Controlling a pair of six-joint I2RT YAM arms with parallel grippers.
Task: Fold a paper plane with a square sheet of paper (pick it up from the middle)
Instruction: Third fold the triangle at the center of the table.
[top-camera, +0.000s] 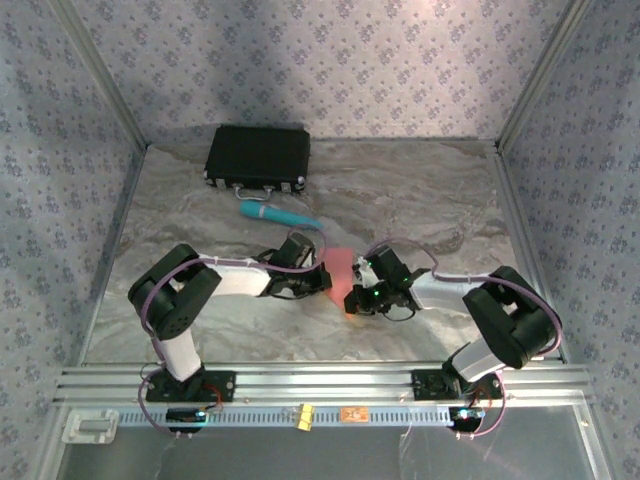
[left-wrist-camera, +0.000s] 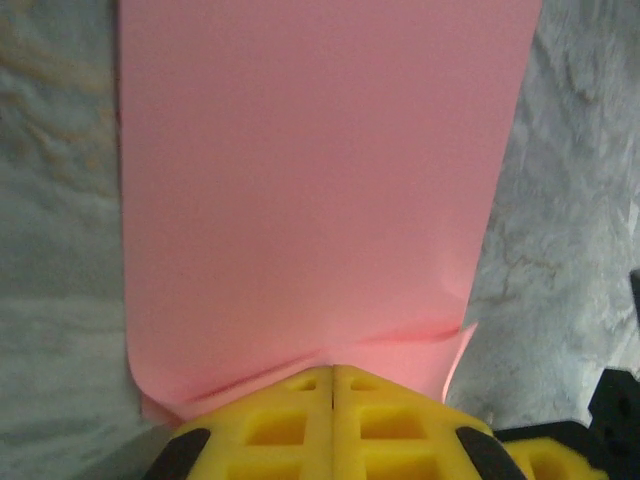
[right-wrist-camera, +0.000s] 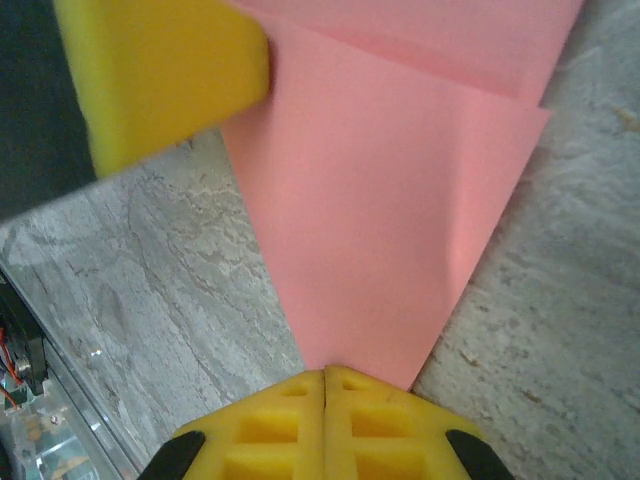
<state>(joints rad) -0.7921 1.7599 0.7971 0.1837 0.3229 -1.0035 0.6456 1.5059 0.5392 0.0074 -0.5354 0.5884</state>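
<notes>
Near the middle of the table (top-camera: 200, 320), a pink sheet of paper (top-camera: 342, 268) is held between two robot grippers. It is folded: the right wrist view shows one layer over another, narrowing to a point. That point faces the table's near edge, and the paper's long axis runs roughly from far edge to near edge. The right gripper (right-wrist-camera: 325, 375) has its yellow fingers pressed together on the pointed tip. The left gripper (left-wrist-camera: 332, 375) is likewise closed tight, pinching a straight edge of the paper, where small creases spread from the pinch. Whether the paper rests on the table or hangs just above it cannot be told.

Toward the far left corner sits a black case (top-camera: 258, 157), lid closed, its contents hidden. Just in front of it a teal cylinder (top-camera: 280, 214) lies on its side, apart from the paper. The table has a grey, veined, marble-like top. Walls (top-camera: 330, 60) with small floral wallpaper enclose it, and a metal rail (top-camera: 320, 380) along the near edge carries both arm bases.
</notes>
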